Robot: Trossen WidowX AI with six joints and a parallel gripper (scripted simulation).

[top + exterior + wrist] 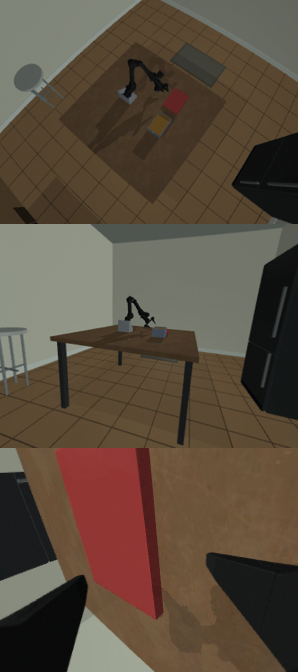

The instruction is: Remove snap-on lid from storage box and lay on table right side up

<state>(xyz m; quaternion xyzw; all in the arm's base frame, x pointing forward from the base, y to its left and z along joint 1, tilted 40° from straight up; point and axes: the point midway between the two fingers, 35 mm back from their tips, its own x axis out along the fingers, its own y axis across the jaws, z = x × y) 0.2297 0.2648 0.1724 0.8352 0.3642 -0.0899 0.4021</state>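
Observation:
The red lid (175,100) (112,523) lies flat on the brown table (100,116) (220,503), beside the storage box. The box (159,124) (158,331) stands open, grey-walled with an orange inside, near the table's middle. In the exterior view only a sliver of the lid (167,331) shows behind the box. My gripper (162,88) (151,320) (147,569) is open and empty. It hovers just off the lid's near edge, with its fingers apart on either side of the lid's corner and not touching it.
The arm's grey base (126,95) (125,325) stands on the table's far side. A white stool (28,79) (11,351) stands by the wall. A black fridge (270,178) (275,332) and a grey floor mat (198,64) lie off the table.

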